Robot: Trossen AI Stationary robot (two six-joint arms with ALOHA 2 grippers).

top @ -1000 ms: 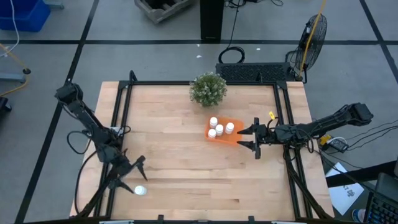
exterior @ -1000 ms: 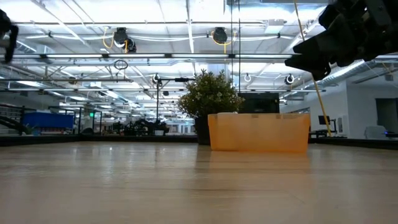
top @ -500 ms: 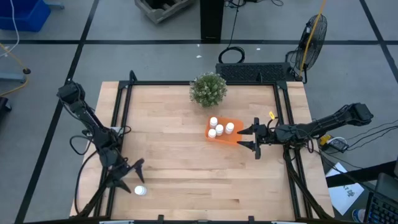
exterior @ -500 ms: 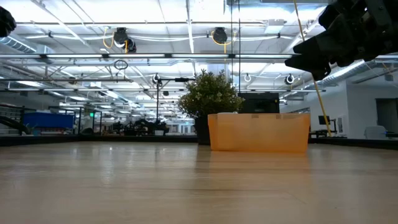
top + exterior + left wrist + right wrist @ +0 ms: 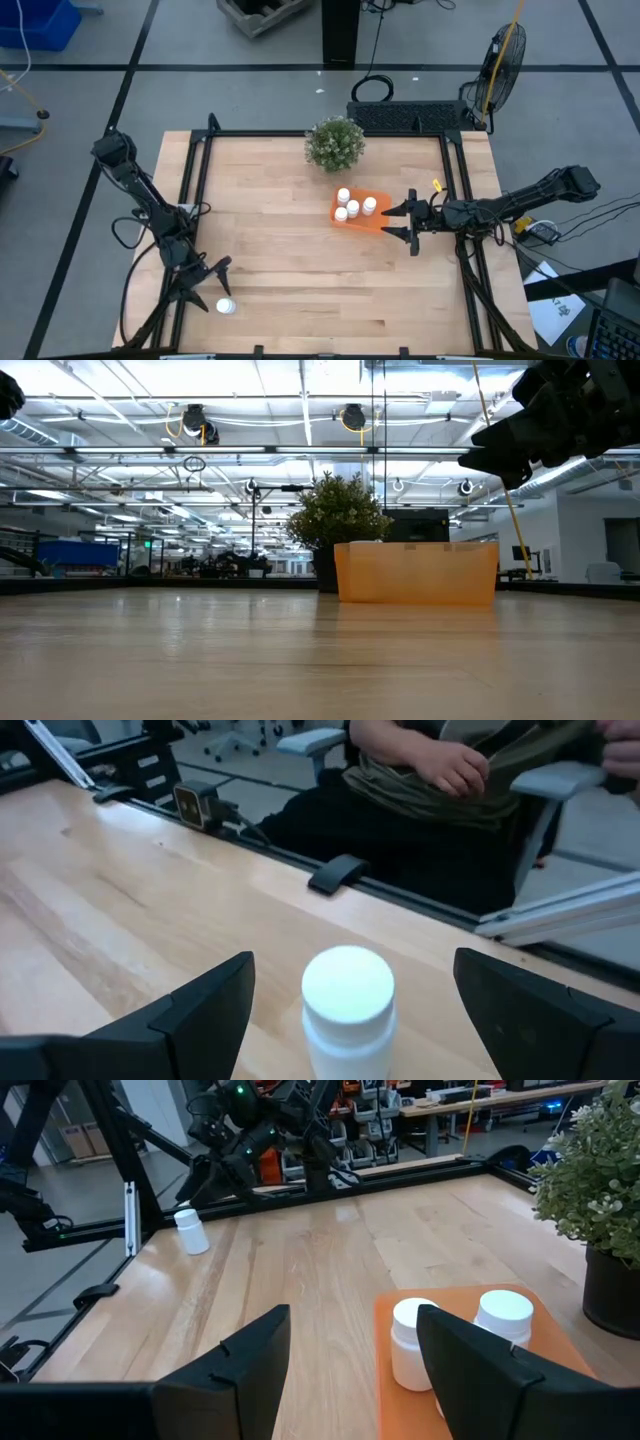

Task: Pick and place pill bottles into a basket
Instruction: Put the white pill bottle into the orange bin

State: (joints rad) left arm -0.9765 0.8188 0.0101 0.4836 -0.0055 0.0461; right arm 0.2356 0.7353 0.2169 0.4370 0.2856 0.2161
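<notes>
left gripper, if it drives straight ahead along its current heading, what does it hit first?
Most likely the lone pill bottle. In the left wrist view it stands upright on the table, centred just ahead of the open left gripper. Depth is unclear, but nothing lies between them.

Lone pill bottle (image 5: 347, 1010) cut off below its shoulder; basket (image 5: 416, 572) wall hiding its contents
</notes>
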